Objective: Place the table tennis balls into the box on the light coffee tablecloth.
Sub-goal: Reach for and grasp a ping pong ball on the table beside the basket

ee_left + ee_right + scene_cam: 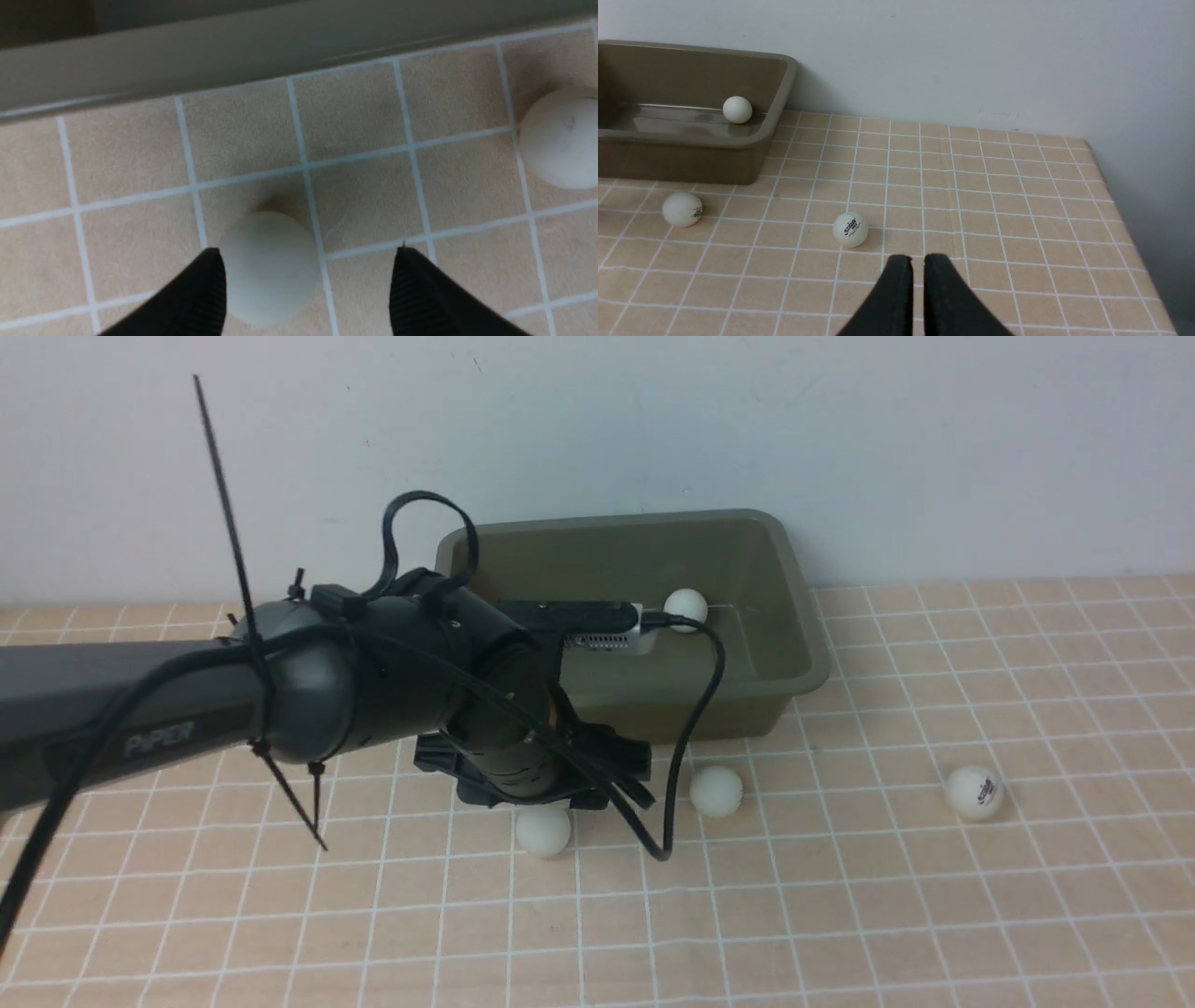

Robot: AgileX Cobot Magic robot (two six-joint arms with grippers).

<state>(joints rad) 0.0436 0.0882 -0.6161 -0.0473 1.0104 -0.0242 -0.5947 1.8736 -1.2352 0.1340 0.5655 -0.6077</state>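
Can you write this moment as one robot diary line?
left tool: open above ball on tablecloth | right tool: shut, empty | box: one ball inside

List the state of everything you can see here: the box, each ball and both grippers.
left gripper, open
right gripper, shut, empty
box, upright on the tablecloth, one ball inside
ball in the box, resting on its floor
leftmost ball, on the tablecloth below the left gripper's fingers
middle ball, loose on the tablecloth
printed ball, loose on the tablecloth

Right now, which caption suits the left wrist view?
Open left end effector above a small white plastic ball on the peach grid-lined cloth, beside the olive-green plastic box.
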